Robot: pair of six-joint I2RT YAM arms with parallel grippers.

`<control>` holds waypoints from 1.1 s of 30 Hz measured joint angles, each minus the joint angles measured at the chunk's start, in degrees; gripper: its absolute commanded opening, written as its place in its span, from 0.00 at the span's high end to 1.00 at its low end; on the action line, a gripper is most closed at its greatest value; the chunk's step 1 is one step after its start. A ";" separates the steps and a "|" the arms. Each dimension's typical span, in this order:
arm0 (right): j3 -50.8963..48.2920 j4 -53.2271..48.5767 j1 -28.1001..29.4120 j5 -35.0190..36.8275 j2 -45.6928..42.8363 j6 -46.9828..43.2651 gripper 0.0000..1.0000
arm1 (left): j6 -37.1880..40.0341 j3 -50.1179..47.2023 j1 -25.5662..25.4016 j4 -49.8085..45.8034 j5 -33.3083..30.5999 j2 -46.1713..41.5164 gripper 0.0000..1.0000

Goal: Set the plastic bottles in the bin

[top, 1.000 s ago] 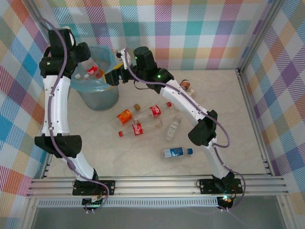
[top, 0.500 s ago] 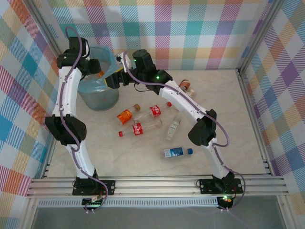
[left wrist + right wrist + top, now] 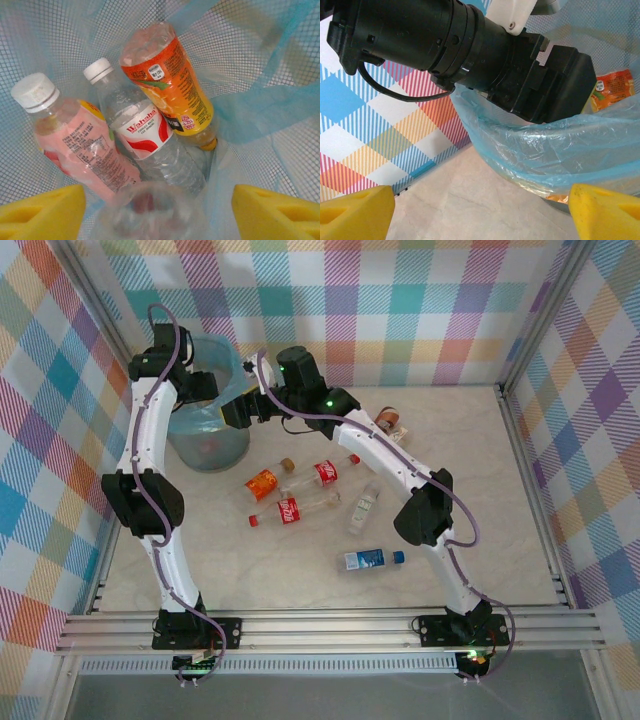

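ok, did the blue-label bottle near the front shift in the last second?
No. The blue-label bottle lies in the same spot relative to the front rail.

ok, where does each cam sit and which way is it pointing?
Top external: fixed above and behind the bases, looking down at the table; left arm and right arm show, both bent toward the bin.
Left wrist: over the bin, facing down into it at the orange-label bottle and others; yellow fingertips of the left tool in the bottom corners.
Right wrist: beside the bin, facing its rim and the left arm's black wrist; fingertips of the right tool in the bottom corners.
Shared: both wrist views catch the orange-label bottle.
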 measured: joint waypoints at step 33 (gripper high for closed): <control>-18.88 -2.86 0.00 -0.15 -16.31 -4.63 0.08 | -1.49 -3.17 -0.35 -1.40 0.55 -21.20 0.09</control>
